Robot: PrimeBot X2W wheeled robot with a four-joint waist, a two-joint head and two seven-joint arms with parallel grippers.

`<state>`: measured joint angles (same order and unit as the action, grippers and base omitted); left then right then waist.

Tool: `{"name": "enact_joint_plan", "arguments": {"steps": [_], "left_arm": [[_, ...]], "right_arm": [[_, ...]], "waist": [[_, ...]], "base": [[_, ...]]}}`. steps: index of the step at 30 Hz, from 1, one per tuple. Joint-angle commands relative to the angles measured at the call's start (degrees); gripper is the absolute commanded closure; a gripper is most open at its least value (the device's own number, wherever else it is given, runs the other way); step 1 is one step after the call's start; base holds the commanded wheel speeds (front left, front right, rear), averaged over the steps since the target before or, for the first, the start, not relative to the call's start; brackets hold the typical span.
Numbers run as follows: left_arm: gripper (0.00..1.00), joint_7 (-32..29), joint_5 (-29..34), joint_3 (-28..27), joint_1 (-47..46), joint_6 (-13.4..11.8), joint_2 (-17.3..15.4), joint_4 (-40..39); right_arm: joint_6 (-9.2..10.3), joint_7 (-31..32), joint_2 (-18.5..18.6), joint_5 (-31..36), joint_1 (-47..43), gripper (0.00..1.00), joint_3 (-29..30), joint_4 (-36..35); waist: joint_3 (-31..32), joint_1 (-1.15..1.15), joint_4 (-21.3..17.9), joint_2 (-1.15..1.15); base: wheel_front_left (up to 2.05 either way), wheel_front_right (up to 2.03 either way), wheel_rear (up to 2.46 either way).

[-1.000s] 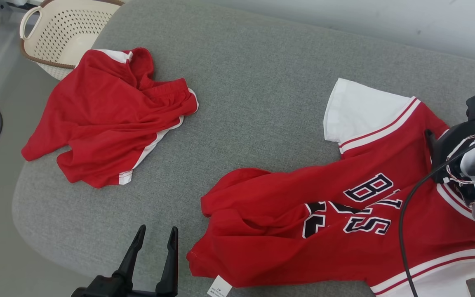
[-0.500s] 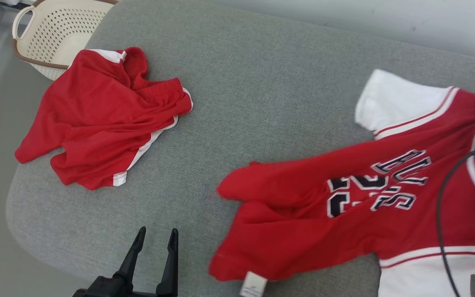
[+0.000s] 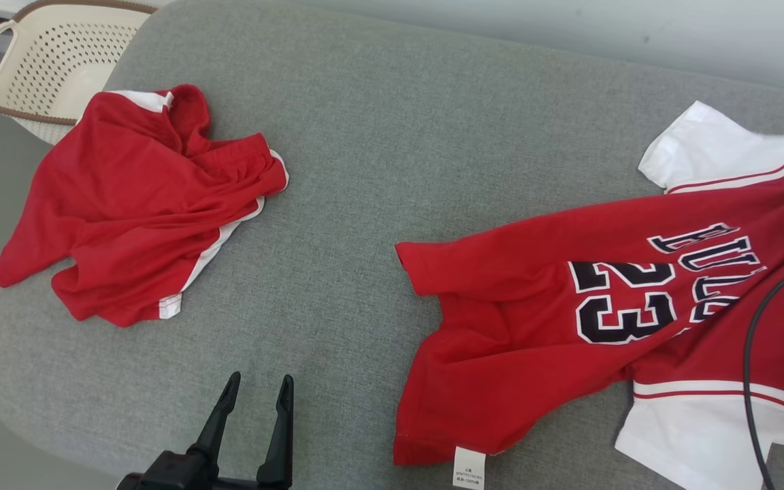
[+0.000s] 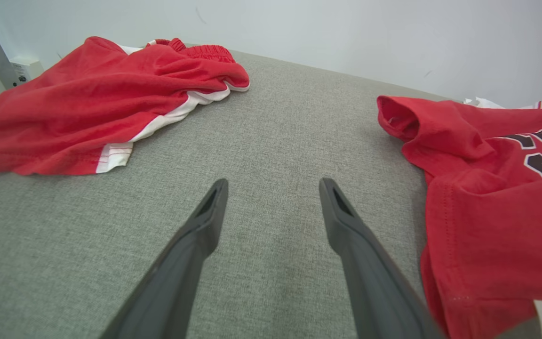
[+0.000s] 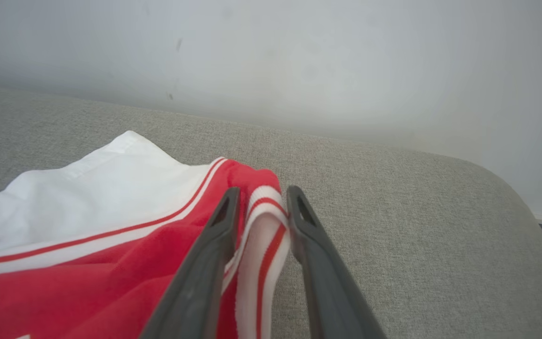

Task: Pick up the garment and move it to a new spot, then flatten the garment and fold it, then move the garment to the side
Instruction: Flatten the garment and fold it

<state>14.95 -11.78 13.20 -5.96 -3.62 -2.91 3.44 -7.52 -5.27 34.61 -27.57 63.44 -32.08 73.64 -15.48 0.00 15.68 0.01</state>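
Observation:
The garment, a red jersey (image 3: 603, 306) with white sleeves and a black "23", lies spread on the right of the grey cushion (image 3: 399, 136). It also shows in the left wrist view (image 4: 478, 188). In the right wrist view my right gripper (image 5: 262, 189) sits at the jersey's (image 5: 111, 263) neckline. Its jaws are parted, and the white-and-red collar rib stands humped loosely between them. My left gripper (image 3: 260, 378) is open and holds nothing. It hovers low over bare cushion at the front edge, left of the jersey hem (image 4: 274, 182).
Crumpled red shorts (image 3: 133, 211) with white trim lie at the cushion's left (image 4: 87, 103). A cream perforated basket (image 3: 45, 61) stands beyond the far-left corner. A black cable (image 3: 756, 354) hangs across the jersey at the right edge. A pale wall runs behind.
The jersey has been dragged to the right and stretched out, so the "23" now lies flat. The right arm has left the head view, which has itself shifted. The left gripper has moved slightly right.

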Motion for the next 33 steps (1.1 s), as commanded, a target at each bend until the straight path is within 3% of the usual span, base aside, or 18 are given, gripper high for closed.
{"name": "enact_joint_plan", "arguments": {"steps": [1,13,24,33], "left_arm": [[0.00,0.29,0.30,-0.12,0.24,0.11,-0.01,0.22],[0.00,0.29,1.07,-1.81,2.67,0.68,-0.01,0.51],[0.00,0.29,1.36,-3.48,5.33,0.18,-0.01,-0.59],[0.00,0.29,2.11,-5.17,7.45,0.15,0.01,-1.81]], "right_arm": [[0.06,-0.58,-0.52,0.25,-0.69,0.00,0.11,0.07],[0.06,-9.91,-3.92,0.28,-3.03,0.00,2.58,-3.66],[0.06,-9.95,-5.59,4.33,-20.15,0.00,12.72,-27.75],[0.06,-9.96,-10.89,9.57,-36.96,0.00,22.74,-44.32]], "waist": [[0.45,0.00,-0.36,-0.01],[5.39,0.00,-3.58,-0.01],[8.76,0.00,-7.33,-0.01],[11.55,0.00,-10.01,-0.01]], "base": [[0.00,0.00,0.00],[0.00,0.00,0.00],[0.00,0.00,0.00],[0.00,0.00,0.00]]}}
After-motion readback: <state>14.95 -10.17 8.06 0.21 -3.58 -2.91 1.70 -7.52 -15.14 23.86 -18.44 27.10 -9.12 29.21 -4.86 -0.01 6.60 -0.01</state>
